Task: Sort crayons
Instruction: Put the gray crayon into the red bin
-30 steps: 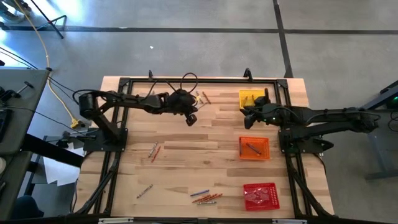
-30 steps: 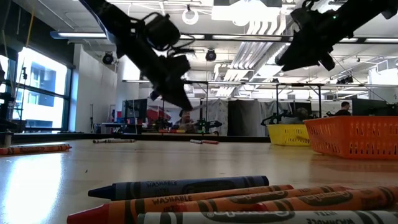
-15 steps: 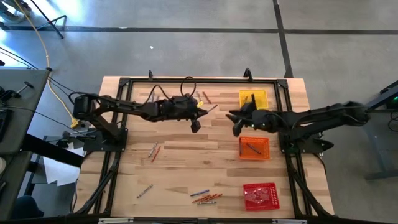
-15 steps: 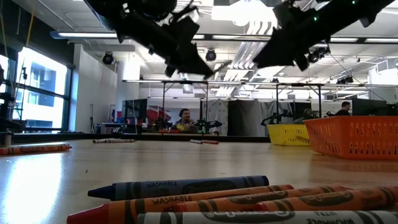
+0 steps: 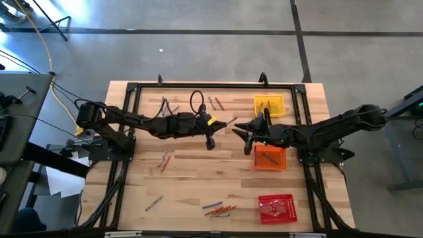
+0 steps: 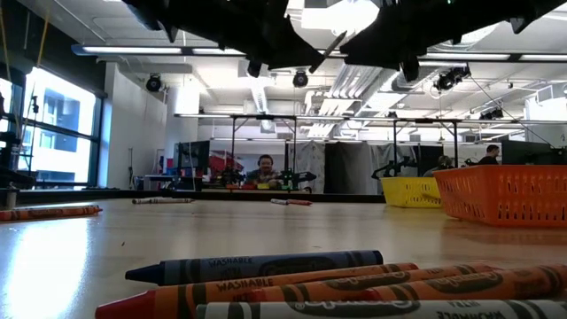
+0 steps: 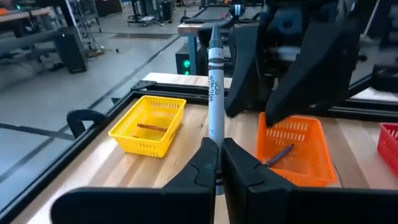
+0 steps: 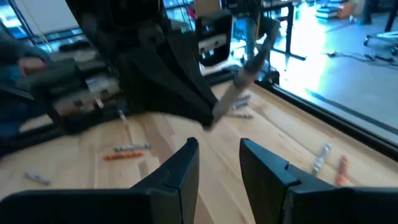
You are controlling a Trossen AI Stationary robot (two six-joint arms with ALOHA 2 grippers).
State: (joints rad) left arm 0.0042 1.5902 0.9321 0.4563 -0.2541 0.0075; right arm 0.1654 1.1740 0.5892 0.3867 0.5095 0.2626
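left gripper (image 7: 219, 163) is clamping a grey crayon (image 7: 215, 93) by its lower end, holding it at a slant above mid-table and presenting it toward the right gripper (image 8: 219, 163), whose fingers are standing apart with nothing between them, just short of the crayon tip. Looks like a mid-air handoff is setting up; judging the right arm is going to take it for a tray drop

Progress: early. Most crayons are still lying loose on the table (image 5: 192, 178): a cluster near the front edge (image 5: 219, 209), a pair on the left side (image 5: 163, 160), one near front left (image 5: 153, 203), a few along the back edge (image 5: 216, 103)

Trays, all sitting on the right side:
- yellow tray (image 5: 269, 105): holding one brownish crayon, seen in the left wrist view
- orange tray (image 5: 271, 157): holding one dark crayon (image 5: 268, 157)
- red tray (image 5: 277, 207): can't tell whether anything is inside
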